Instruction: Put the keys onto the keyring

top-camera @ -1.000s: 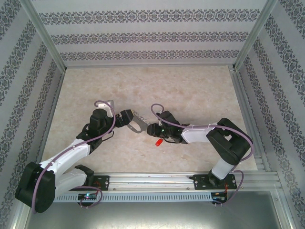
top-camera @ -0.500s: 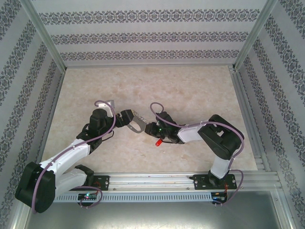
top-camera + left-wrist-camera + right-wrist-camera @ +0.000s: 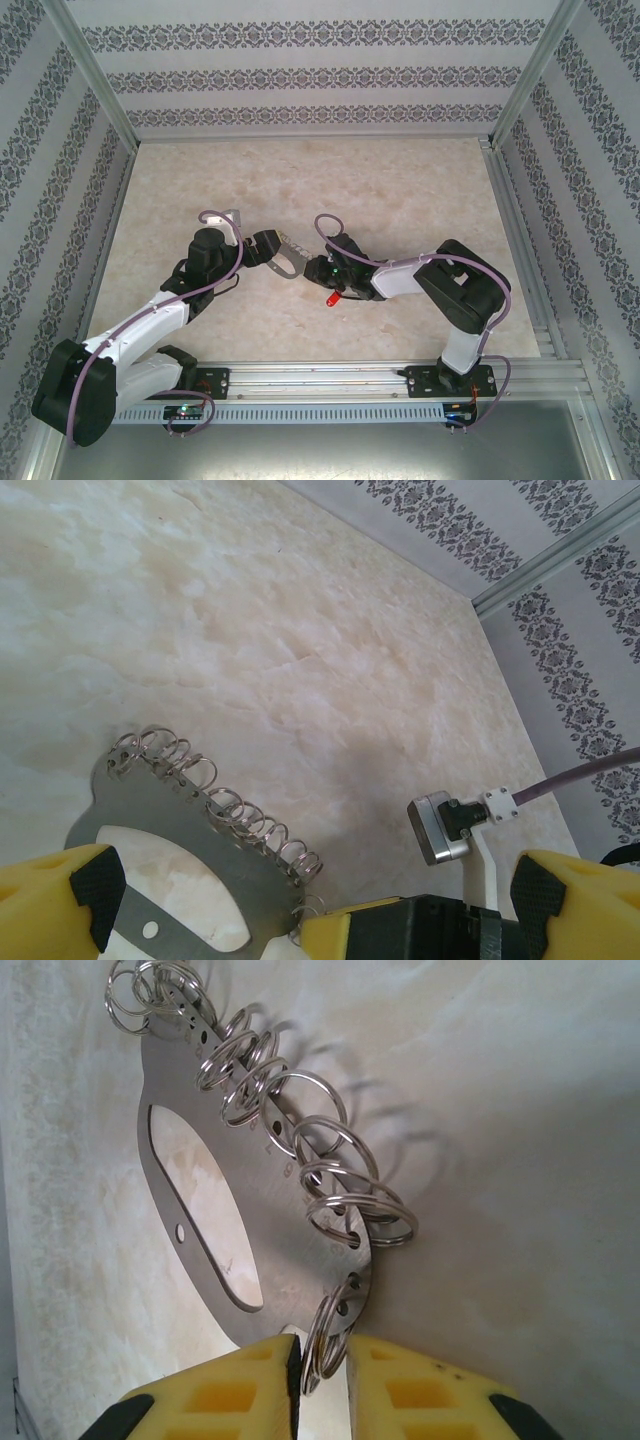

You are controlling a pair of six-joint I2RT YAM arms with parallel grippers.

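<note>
We find the keyring (image 3: 250, 1230) at mid-table (image 3: 400, 180), spanning the gap between both arms. At its right end the right gripper (image 3: 322, 1352) is pinched narrow on one of the loose rings (image 3: 345, 1210), and its fingers (image 3: 220, 1395) are cut off by the frame edge. At the opposite end the left gripper (image 3: 267, 246) gapes wide, with its yellow fingers clear of the plate and well apart. We cannot tell whether the keyring rests on the table or hangs clear. The key (image 3: 328, 299) lies just beside the keyring's right end, apart from it. Only its red head is clear, the shaft being too small to make out.
</note>
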